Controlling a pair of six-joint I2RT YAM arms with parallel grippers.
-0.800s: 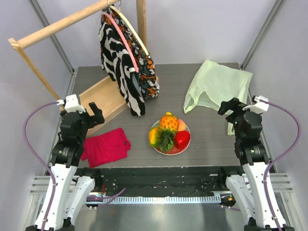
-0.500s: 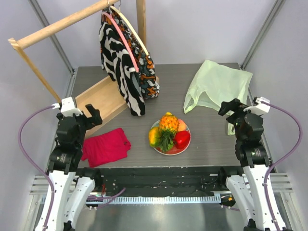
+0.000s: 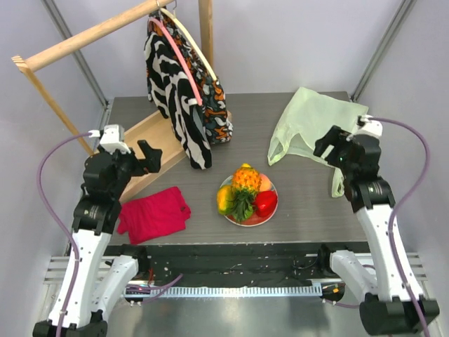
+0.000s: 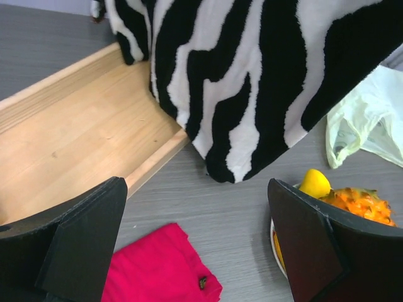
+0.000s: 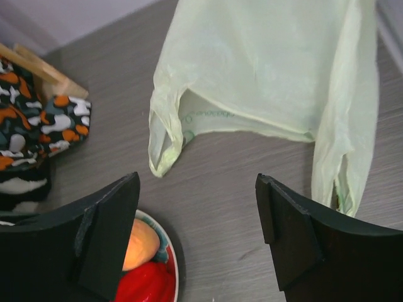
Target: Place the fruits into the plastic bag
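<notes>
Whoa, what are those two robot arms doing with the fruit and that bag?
Nothing is packed yet. The small toy fruits sit piled on the round red plate in the middle. The thin pale green plastic bag lies flat at the far right. The robot's right hand hangs open close to the bag; its left hand is open too, near the wooden tray. Neither holds anything.
</notes>
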